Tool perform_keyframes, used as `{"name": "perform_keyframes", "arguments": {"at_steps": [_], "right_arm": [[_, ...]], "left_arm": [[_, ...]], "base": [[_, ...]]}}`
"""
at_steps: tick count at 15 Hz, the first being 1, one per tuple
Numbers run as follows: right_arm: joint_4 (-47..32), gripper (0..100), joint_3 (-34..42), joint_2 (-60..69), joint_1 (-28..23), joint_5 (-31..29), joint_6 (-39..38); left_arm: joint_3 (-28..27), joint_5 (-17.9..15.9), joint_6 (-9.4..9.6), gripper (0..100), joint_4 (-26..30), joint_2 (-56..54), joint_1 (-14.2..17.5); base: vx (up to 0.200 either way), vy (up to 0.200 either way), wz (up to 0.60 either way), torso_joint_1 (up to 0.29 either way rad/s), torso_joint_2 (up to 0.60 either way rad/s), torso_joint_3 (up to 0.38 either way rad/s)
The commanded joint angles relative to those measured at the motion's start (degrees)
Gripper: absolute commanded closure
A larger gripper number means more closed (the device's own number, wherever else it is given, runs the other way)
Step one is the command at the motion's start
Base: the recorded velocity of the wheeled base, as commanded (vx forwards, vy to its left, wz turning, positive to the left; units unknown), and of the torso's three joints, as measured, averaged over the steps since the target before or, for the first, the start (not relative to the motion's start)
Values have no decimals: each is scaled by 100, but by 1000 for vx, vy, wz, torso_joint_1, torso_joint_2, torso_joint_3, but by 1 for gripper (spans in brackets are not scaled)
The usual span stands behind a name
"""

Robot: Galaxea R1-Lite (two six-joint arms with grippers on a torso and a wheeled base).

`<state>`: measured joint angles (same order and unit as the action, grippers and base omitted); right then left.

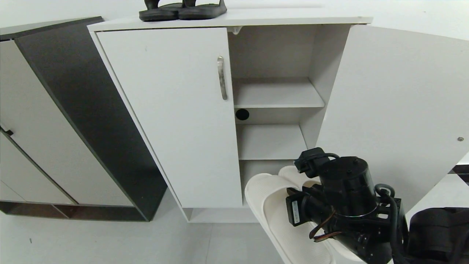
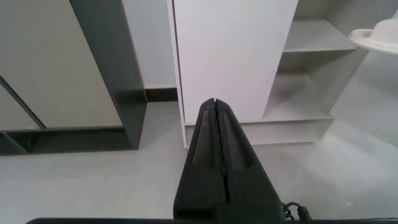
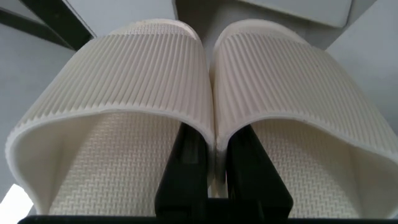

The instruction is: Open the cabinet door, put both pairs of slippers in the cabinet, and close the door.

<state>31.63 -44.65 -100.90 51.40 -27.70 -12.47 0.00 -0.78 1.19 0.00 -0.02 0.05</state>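
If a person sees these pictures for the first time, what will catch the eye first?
First, the white slippers, pinched together in the right claw, low before the cabinet, whose right door stands wide open. Next, the black slippers lying on the cabinet's top.
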Motion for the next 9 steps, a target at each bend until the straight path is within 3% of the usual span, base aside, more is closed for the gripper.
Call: {"name": "perform_keyframes", "arguments": {"at_steps": [1, 6, 9], "right_arm": [[1, 100, -237, -422, -7, -175, -80], [141, 100, -773, -1327, -270, -860, -476], [598, 100, -878, -1661, -332, -966, -449]], "left_arm": [[0, -1, 4, 100, 0, 11, 4], [0, -1, 21, 100, 0, 11, 4], [0, -1, 21, 100, 0, 11, 4]], "base": [[0, 0, 0, 2, 7, -203], [0, 0, 0, 5, 1, -193], [0, 0, 0, 5, -1, -196]]}}
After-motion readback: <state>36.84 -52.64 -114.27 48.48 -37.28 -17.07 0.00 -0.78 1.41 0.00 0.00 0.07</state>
